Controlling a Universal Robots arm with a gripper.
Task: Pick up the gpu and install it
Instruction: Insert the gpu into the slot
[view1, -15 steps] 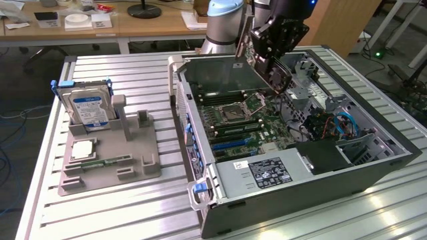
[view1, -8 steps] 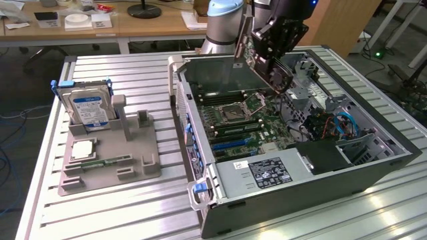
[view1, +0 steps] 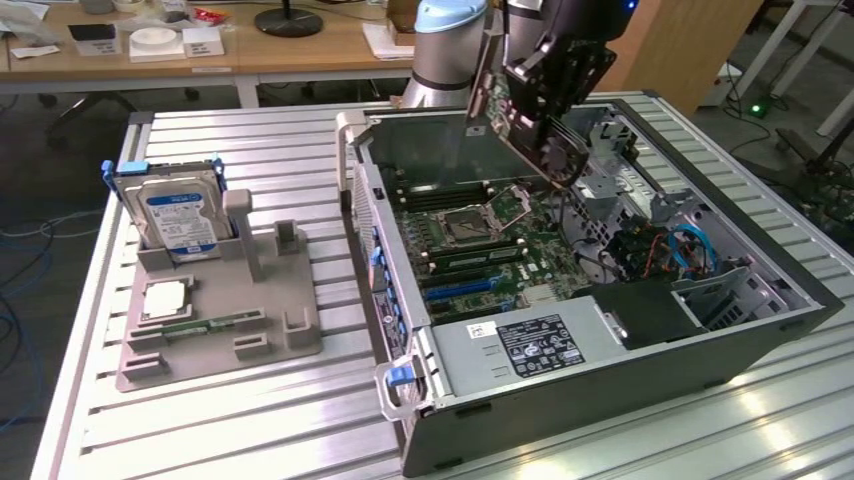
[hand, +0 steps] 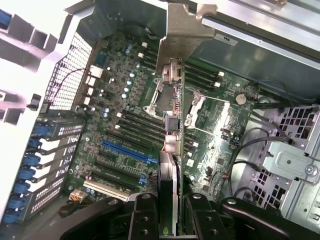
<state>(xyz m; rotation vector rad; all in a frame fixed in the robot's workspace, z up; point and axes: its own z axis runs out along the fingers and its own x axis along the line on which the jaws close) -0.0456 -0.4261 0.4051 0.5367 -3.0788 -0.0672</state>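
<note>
1. The gpu (view1: 497, 118) hangs in the air over the open computer case (view1: 601, 400), above the motherboard (view1: 461, 250) and touching nothing below it. In the exterior view it looks tilted. The wrist view looks along its thin edge, with the silvery bracket (hand: 185, 30) at the far end.
2. The gripper (hand: 171, 222) has its jaws drawn partway in and clamped on the card, one finger against each face.
3. We judge misalignment to be the main risk. If the card goes down tilted or off line from the blue slot (hand: 125, 149), its connector edge could land on the board beside the slot and scrape the parts there.
4. The bracket could also catch on the case wall, which would twist the thin card in the grip.
5. The processor socket (view1: 470, 222) and the memory slots lie close beneath, so a slip would drop the card onto them.
6. The case lies on its side on a slatted metal table (view1: 240, 430). At the exterior view's left, a grey holder (view1: 267, 340) carries an upright hard drive (view1: 180, 220), a flat chip (view1: 163, 298) and a memory stick (view1: 207, 325).
7. Behind the table we see a wooden desk (view1: 307, 55) with small items on it.
</note>
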